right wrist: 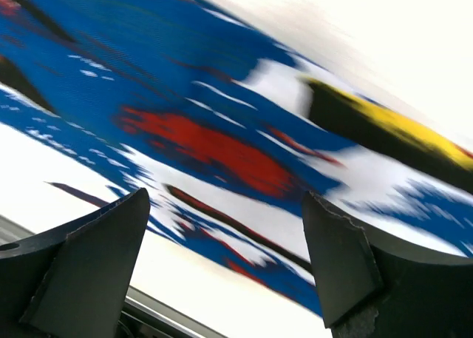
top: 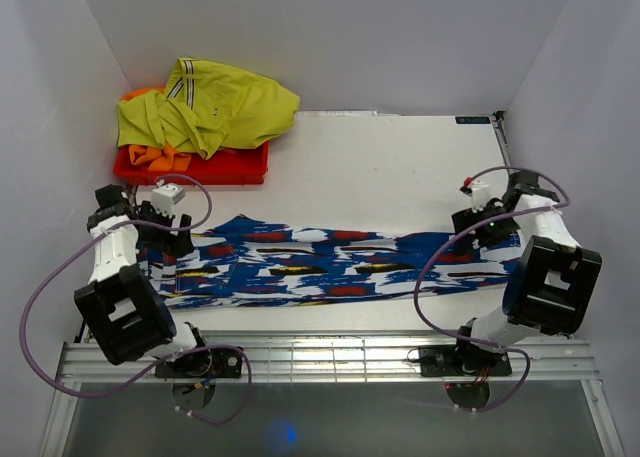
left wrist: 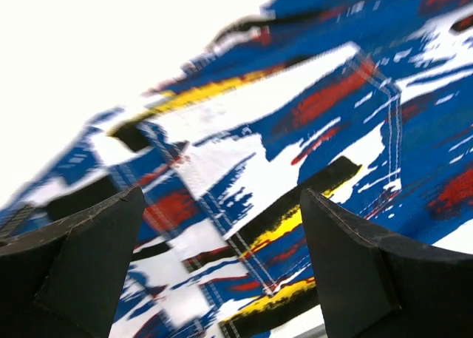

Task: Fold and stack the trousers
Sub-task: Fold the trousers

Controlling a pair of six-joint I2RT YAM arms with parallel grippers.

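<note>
trousers [top: 330,262]: soft matt cloth | table [top: 400,167]: smooth matt white

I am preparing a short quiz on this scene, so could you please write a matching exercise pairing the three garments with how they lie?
Things:
1. trousers
2. yellow-green garment
3. orange garment

States:
a. lying crumpled in the red bin, lower in the pile
b. spread out lengthwise between the two arms
c. crumpled on top of the pile

Pairs: 1-b; 2-c; 3-a
</note>
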